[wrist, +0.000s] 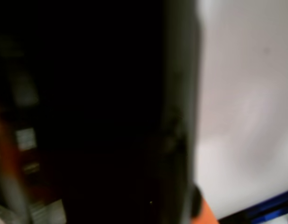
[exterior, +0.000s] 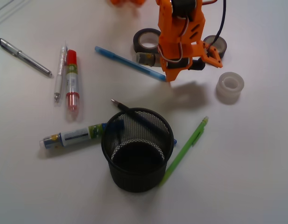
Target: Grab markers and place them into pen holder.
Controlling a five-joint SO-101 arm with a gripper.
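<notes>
Three fat markers are in the front view. One with a red cap (exterior: 72, 81) lies flat on the white surface (exterior: 256, 177), far left, next to a thin white pen (exterior: 60, 73). One with a blue cap (exterior: 69, 138) lies flat with its end touching the left side of the black mesh pen holder (exterior: 137, 158). One with a dark cap (exterior: 155, 59) lies sideways in the orange hand (exterior: 181, 65), which is closed around it, near two black tape rolls (exterior: 147, 40). The pen holder stands up, in front of the hand and well apart from it. A thin dark pen (exterior: 129, 112) lies behind it. A green pencil (exterior: 186, 149) leans by its right side. A thin blue pen (exterior: 129, 63) lies just left of the hand. A white tape roll (exterior: 229, 87) sits to the right. A silver pen (exterior: 23, 56) lies far left. The wrist view is mostly dark and blurry
</notes>
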